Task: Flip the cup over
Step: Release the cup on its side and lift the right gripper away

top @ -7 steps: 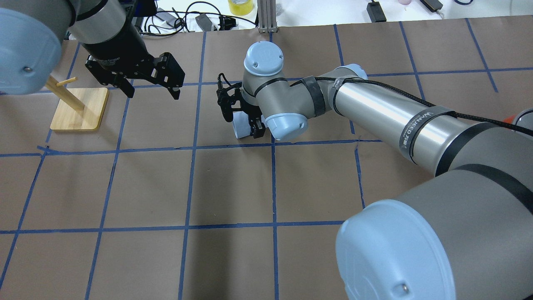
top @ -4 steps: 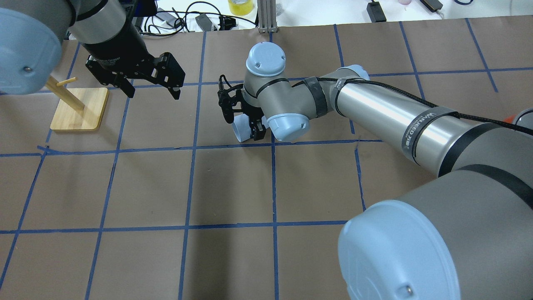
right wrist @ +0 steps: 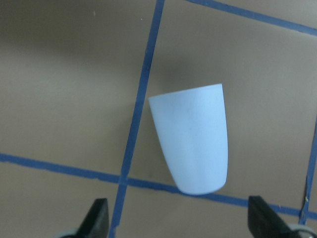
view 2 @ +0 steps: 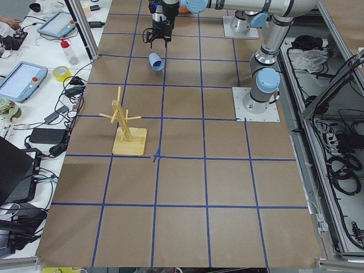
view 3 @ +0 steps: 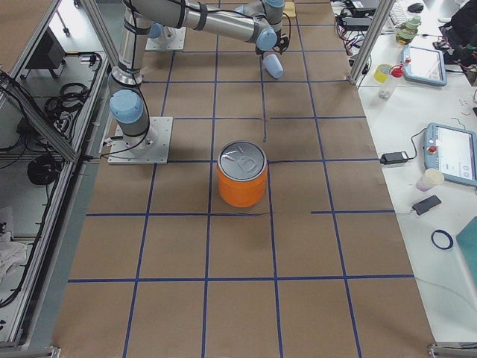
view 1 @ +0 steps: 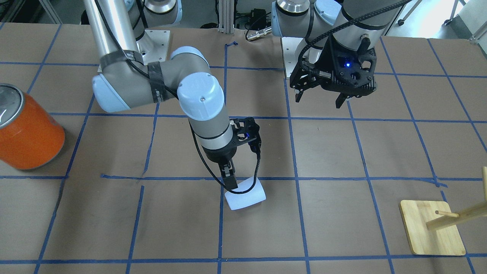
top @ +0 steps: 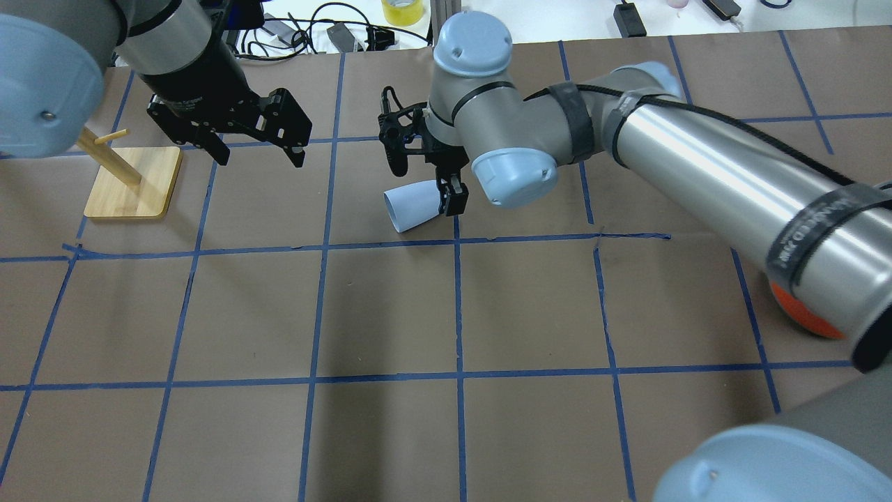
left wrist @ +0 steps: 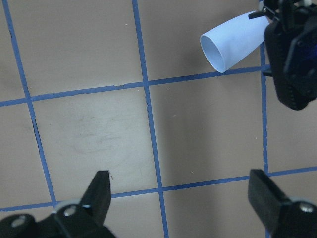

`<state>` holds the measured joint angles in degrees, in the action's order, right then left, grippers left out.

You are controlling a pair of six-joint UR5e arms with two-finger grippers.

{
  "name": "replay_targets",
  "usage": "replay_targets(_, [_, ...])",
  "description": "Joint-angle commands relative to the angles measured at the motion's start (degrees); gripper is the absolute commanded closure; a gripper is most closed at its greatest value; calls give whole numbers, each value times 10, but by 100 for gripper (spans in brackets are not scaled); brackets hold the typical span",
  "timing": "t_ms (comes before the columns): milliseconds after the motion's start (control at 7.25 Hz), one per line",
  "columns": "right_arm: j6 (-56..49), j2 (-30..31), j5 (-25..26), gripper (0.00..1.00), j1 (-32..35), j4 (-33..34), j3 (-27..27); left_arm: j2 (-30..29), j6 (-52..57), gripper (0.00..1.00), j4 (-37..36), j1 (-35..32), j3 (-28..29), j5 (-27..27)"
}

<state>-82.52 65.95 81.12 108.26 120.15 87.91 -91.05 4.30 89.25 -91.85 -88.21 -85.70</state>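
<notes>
1. The cup [top: 411, 207] lies on its side on the surface [top: 390, 314]. Its wide mouth points to the robot's left.
2. The right pincer [right wrist: 177, 213] is rising well above the cup's small bottom end. Its fingers are spread wide and hold nothing.
3. The left pincer [top: 256, 148] is spread wide too, and well apart from the cup.
4. The right arm is nearer, so I think it should do the grabbing and turning.

Orange can [top: 801, 317] mostly hidden behind the right arm [top: 697, 160] in the overhead view and cut off by the front view's left edge; cup [left wrist: 230, 42] base concealed behind the right pincer [right wrist: 176, 225] in the left wrist view; wooden peg stand [view 1: 432, 228] running off the front view's right edge.
</notes>
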Motion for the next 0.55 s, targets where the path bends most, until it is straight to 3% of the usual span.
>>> replay_targets(0, [36,110,1,0,-68,-119,1,6,4,0,0,10,-20,44])
replay_targets(414, [94,216,1,0,-185,-274,2,-2,33,0,-63,88,-23,89])
